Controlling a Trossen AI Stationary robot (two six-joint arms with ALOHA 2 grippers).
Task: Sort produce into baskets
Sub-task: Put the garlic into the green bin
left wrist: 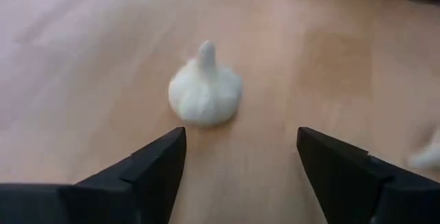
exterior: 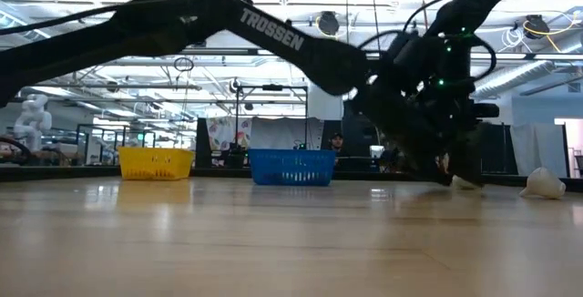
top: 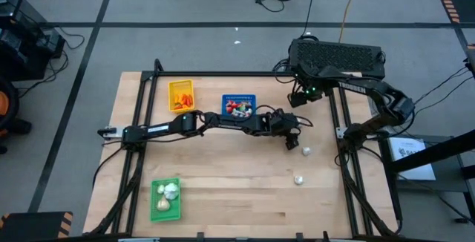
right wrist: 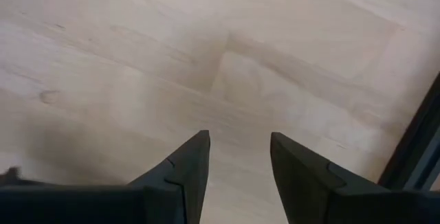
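A whitish garlic bulb (left wrist: 205,92) sits upright on its base on the wooden table (top: 223,168), just beyond my left gripper's (left wrist: 240,141) open fingers, which touch nothing. In the high view this gripper (top: 292,142) is right of the table's centre, pointing down at the bulb (top: 306,151). A second bulb (top: 299,179) lies nearer the front edge. The yellow basket (top: 182,95) holds orange pieces, the blue basket (top: 239,106) holds red-and-white pieces, and the green basket (top: 165,199) holds garlic bulbs. My right gripper (right wrist: 239,145) is open and empty over bare wood at the right edge (top: 343,132).
A black metal frame (top: 223,73) borders the table's far side and both sides. My left arm (top: 223,123) stretches across the table just in front of the yellow and blue baskets. Bare wood lies between the green basket and the loose bulbs.
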